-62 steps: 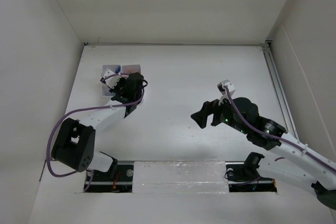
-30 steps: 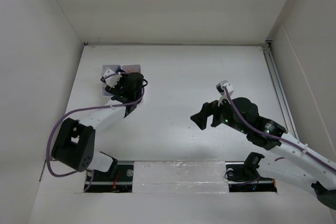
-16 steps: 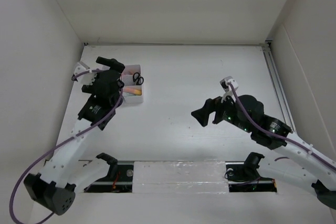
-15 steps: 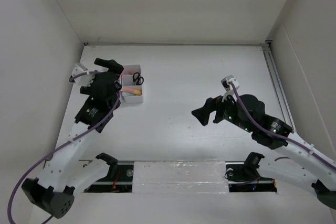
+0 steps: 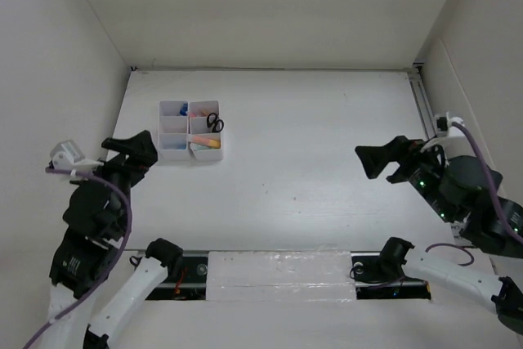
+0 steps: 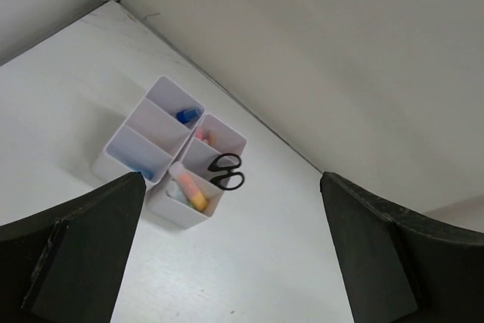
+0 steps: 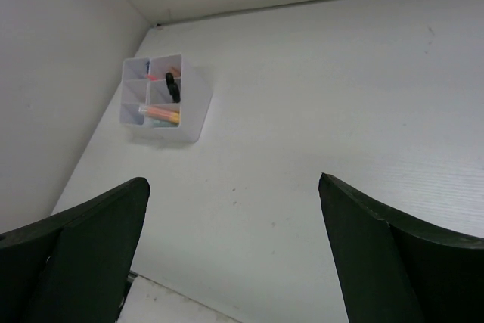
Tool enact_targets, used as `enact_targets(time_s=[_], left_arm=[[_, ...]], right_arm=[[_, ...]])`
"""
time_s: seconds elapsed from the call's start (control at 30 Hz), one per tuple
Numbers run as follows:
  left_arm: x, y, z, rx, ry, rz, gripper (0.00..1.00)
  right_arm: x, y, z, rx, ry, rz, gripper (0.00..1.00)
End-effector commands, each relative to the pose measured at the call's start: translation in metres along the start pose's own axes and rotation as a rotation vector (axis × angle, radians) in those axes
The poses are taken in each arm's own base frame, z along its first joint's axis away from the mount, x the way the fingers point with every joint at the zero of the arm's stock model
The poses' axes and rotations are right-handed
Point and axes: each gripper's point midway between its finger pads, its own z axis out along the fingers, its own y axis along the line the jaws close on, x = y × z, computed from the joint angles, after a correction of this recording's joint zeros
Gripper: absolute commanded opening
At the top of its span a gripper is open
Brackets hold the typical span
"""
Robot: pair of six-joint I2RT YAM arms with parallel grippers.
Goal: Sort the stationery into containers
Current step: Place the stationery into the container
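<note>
The left wall (image 5: pixel 65 55) is plain white and rises straight from the edge of the white table (image 5: pixel 310 136). The left gripper (image 5: pixel 136 161) hangs to the near left of the organizer (image 5: pixel 188 118) and apart from it. Its jaws are spread wide and grip nothing.

The organizer is a white, translucent two-by-three grid that stands on the far left part of the table, close to the back wall (image 5: pixel 270 6).
- **Left column:** the far cell holds a blue cap (image 6: pixel 187 115). The near cell shows a bluish scrap (image 6: pixel 141 174) too small to make out.
- **Right column:**
  - Thin pink pens (image 6: pixel 202 135) sit in the far cell.
  - The black-handled scissors (image 6: pixel 227 172) stand in the middle cell, handles up.
  - An orange marker (image 6: pixel 193 193) lies tilted in the near cell.

A clear strip (image 5: pixel 278 271) lies along the table's near edge, right of the organizer. The right gripper (image 5: pixel 376 165) is well to the right of the organizer, with its jaws also spread wide and holding nothing. Beyond it, a pale rail (image 5: pixel 425 120) runs along the foot of the right wall.
</note>
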Motion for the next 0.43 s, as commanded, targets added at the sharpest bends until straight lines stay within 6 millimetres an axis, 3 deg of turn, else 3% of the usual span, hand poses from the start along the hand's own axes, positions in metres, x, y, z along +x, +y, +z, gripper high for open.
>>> enact_targets(time_s=[0.0, 0.03, 0.2, 0.4], left_arm=[[0.008, 0.046, -0.017, -0.073, -0.028, 0.077, 0.99], [0.016, 0.056, -0.017, -0.091, -0.027, 0.088, 0.99], [-0.009, 0.068, -0.039, -0.057, -0.136, -0.021, 0.99], [-0.006, 0.067, -0.040, -0.040, -0.127, -0.033, 0.99]], right_arm=[[-0.014, -0.036, -0.030, 0.124, -0.041, 0.009, 1.00], [-0.015, -0.040, -0.035, 0.132, -0.051, 0.022, 1.00], [-0.030, -0.056, -0.068, 0.109, -0.129, 0.072, 1.00], [-0.027, -0.059, -0.071, 0.109, -0.129, 0.082, 1.00]])
